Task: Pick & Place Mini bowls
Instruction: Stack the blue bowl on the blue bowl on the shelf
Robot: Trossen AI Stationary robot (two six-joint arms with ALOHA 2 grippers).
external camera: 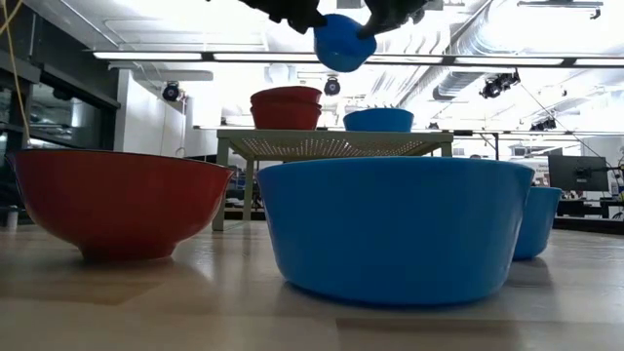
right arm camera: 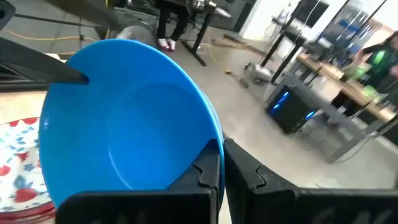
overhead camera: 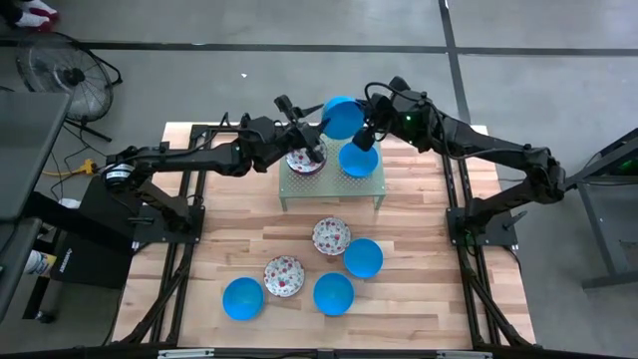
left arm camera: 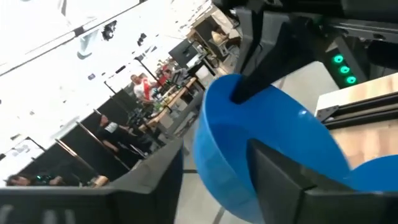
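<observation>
A handover was underway: the right jaws (right arm camera: 221, 163) clamped 1 blue bowl's (overhead camera: 342, 117) rim aloft, left jaws (overhead camera: 317, 135) apart beside it; next, lowering it onto the green stand (overhead camera: 331, 188).

Bright, even light fills the high view; the pale wooden table (overhead camera: 399, 214) shows only soft, short shadows under the small blue bowls. In the low view, long ceiling light strips (external camera: 195, 56) across the top of the frame blow out to white, and the near glossy blue bowl (external camera: 395, 229) at centre looks soft. The left wrist view is washed out at upper left and blurred at the near fingers. The right wrist view's background is smeared.
</observation>
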